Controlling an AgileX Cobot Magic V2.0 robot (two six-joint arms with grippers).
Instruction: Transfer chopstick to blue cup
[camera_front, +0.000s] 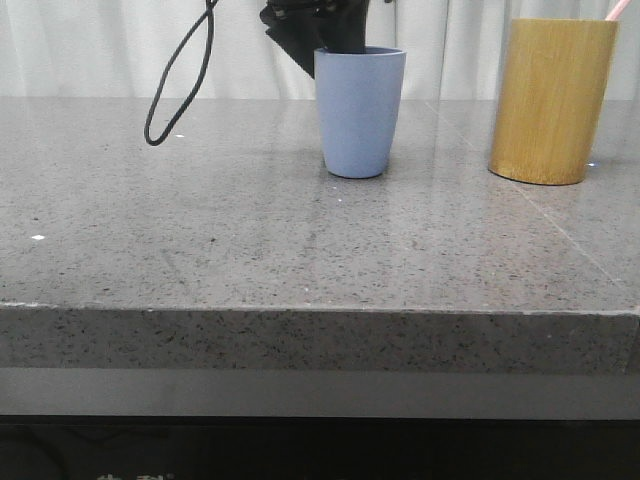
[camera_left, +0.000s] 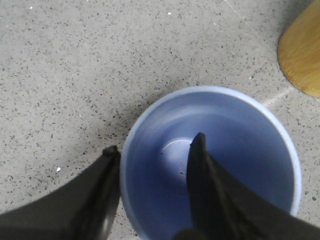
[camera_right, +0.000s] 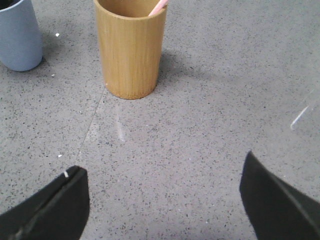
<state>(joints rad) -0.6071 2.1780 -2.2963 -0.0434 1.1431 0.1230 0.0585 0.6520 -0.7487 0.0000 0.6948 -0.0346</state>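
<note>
The blue cup (camera_front: 359, 112) stands upright mid-table and looks empty inside (camera_left: 235, 150). My left gripper (camera_front: 322, 45) is over it, open, straddling its rim (camera_left: 156, 144): one finger is inside the cup and the other is outside, against the wall. A pale pink chopstick tip (camera_front: 620, 8) sticks out of the yellow-brown bamboo cylinder (camera_front: 550, 100) at the right. My right gripper (camera_right: 162, 165) is wide open and empty above the bare table, short of the cylinder (camera_right: 130, 50) with the pink tip (camera_right: 159, 6).
The grey speckled stone table (camera_front: 250, 230) has its front edge near the camera. A black cable loop (camera_front: 180, 80) hangs at the back left. White curtains (camera_front: 90, 45) hang behind. The blue cup also shows in the right wrist view (camera_right: 19, 37).
</note>
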